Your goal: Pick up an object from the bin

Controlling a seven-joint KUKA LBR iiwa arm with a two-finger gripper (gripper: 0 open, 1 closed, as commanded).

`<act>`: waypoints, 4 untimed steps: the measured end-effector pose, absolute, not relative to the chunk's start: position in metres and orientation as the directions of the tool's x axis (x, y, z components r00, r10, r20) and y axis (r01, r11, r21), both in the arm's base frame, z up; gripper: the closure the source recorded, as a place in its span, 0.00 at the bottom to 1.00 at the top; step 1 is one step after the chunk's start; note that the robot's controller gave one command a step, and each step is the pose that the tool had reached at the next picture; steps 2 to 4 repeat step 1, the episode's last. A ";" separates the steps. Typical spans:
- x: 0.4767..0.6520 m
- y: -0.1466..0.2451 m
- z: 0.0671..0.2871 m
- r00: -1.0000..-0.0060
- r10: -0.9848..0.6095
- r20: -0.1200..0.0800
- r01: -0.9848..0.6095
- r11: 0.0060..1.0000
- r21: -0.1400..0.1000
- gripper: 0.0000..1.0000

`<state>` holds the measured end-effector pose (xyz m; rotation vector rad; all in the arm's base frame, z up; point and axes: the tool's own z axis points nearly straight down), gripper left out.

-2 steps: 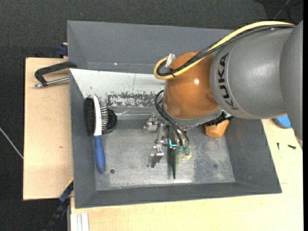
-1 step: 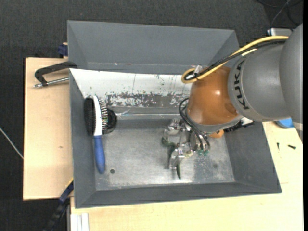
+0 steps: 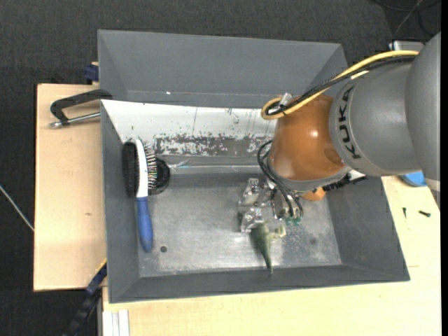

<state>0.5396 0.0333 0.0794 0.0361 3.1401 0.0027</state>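
Pincer (image 3: 264, 219) is seen low in the bin (image 3: 210, 68), right of centre on the floor, under the arm's orange cover (image 3: 301, 152). Whether it is spread or pressed together cannot be told: the metal parts are bunched and partly masked by the cover.

An olive-green thing (image 3: 267, 245) is lying directly at the pincer's lower end. It is small, broad at the top and tapered to a thin point toward the near wall. The top end is either touching the pincer or tucked under it. Which of the two cannot be made out, so no hold is claimed.

Handling, as judged: light, probably soft or flexible, matte rather than slippery. Little resistance is to be expected, and it may be squashed or folded if pinched hard. The tip looks too thin to be held and would likely bend or slip out. Hold is best taken on the broad upper part, closed across its narrow width.

Risk: being light, it could be pushed along the smooth metal floor instead of being captured if one side is touched first.

Elsewhere: a hairbrush (image 3: 139, 187) with black bristles, white back and blue handle is lying along the left wall, well apart from the pincer. It is judged stiffer, longer and heavier, and is not the near candidate.
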 end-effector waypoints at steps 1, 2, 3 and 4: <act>0.529 0.038 0.213 -1.000 -0.028 -0.013 -0.029 1.000 0.001 1.00; 0.529 0.038 0.213 -1.000 -0.028 -0.013 -0.029 1.000 0.001 1.00; 0.529 0.038 0.213 -1.000 -0.028 -0.013 -0.029 1.000 0.001 1.00; 0.529 0.038 0.213 -1.000 -0.028 -0.013 -0.029 1.000 0.001 1.00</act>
